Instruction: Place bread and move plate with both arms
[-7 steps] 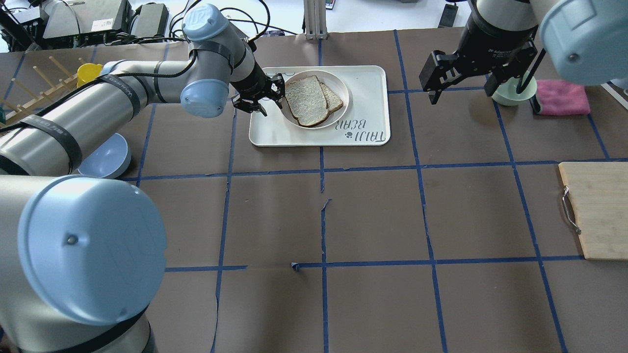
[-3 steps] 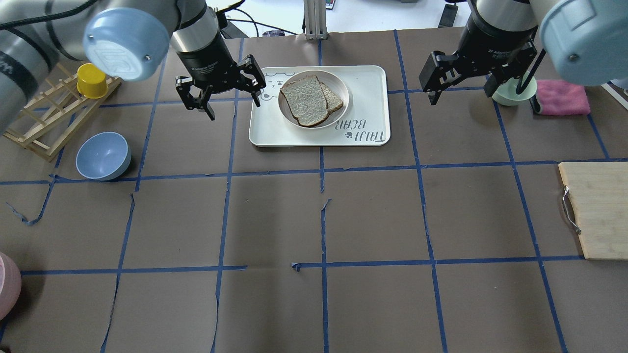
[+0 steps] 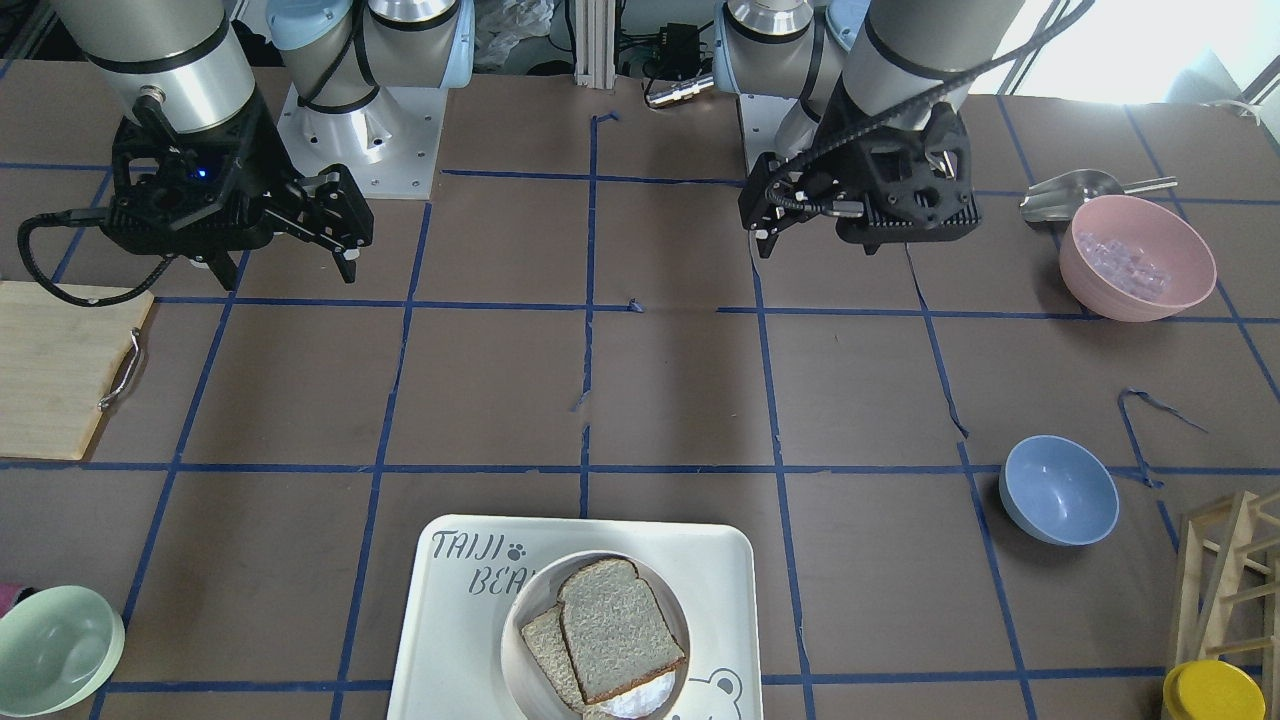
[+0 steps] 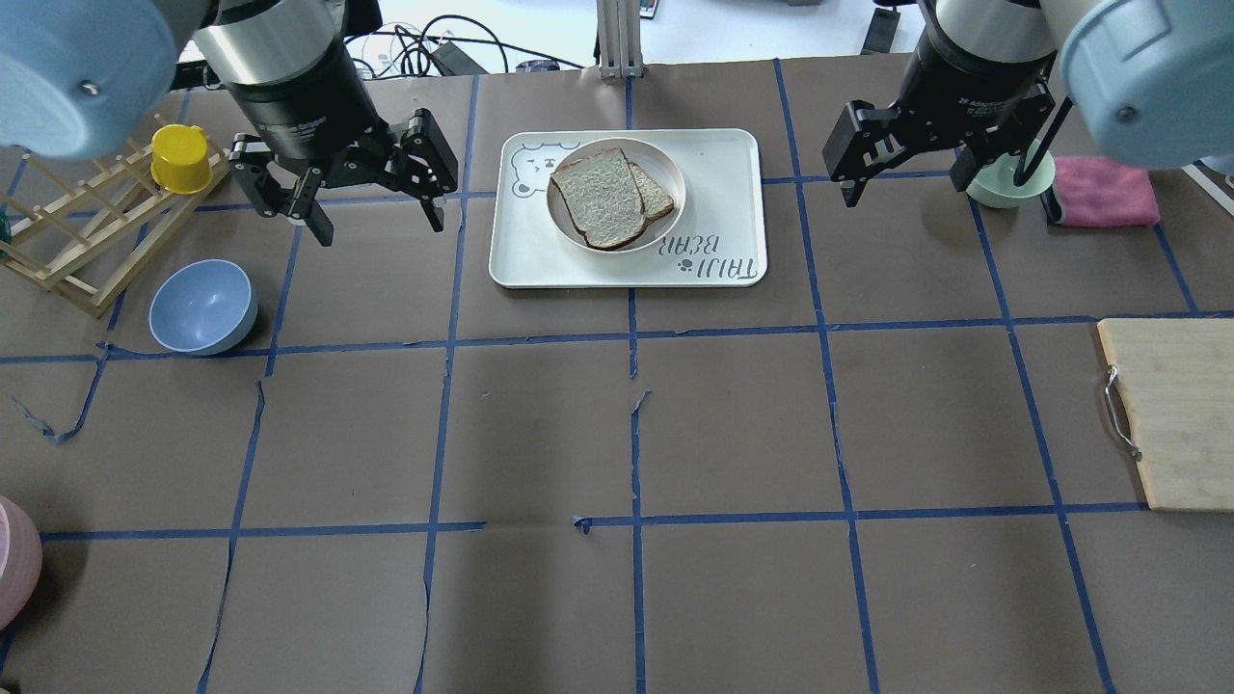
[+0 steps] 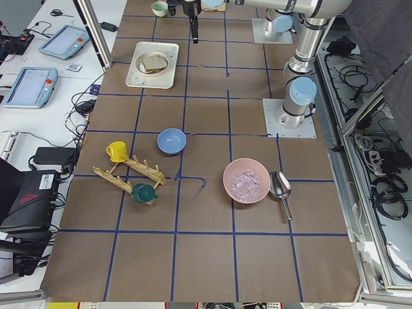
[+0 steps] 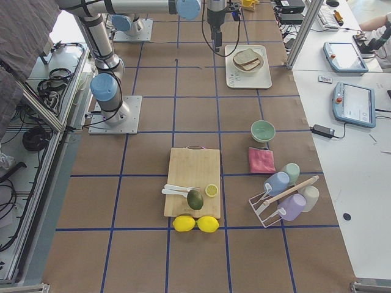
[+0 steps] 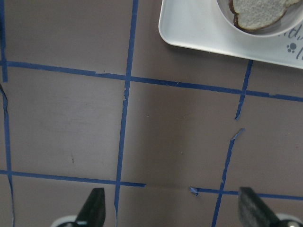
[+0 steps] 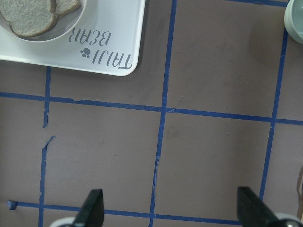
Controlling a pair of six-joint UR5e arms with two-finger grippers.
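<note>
The bread (image 4: 601, 197) lies on top of a thinner slice (image 4: 657, 197) in the round cream plate (image 4: 678, 183). The plate stands on the TAIJI BEAR tray (image 4: 713, 154) at the far middle of the table. The bread also shows in the front view (image 3: 618, 628), with the plate (image 3: 513, 640) around it. My left gripper (image 4: 379, 227) is open and empty, raised to the left of the tray. My right gripper (image 4: 906, 189) is open and empty, raised to the right of the tray. The left wrist view shows the open fingertips (image 7: 94, 204) over bare table, with the bread (image 7: 258, 12) at the top edge.
A blue bowl (image 4: 202, 306) and a wooden rack with a yellow cup (image 4: 180, 159) are at the left. A pale green bowl (image 4: 998, 185), a pink cloth (image 4: 1104, 191) and a wooden cutting board (image 4: 1171, 414) are at the right. A pink bowl (image 3: 1137, 258) stands near the robot's left base.
My left gripper has drawn back from the plate's left rim, moved left and risen, open and empty. The bread, plate and right arm have not moved.
</note>
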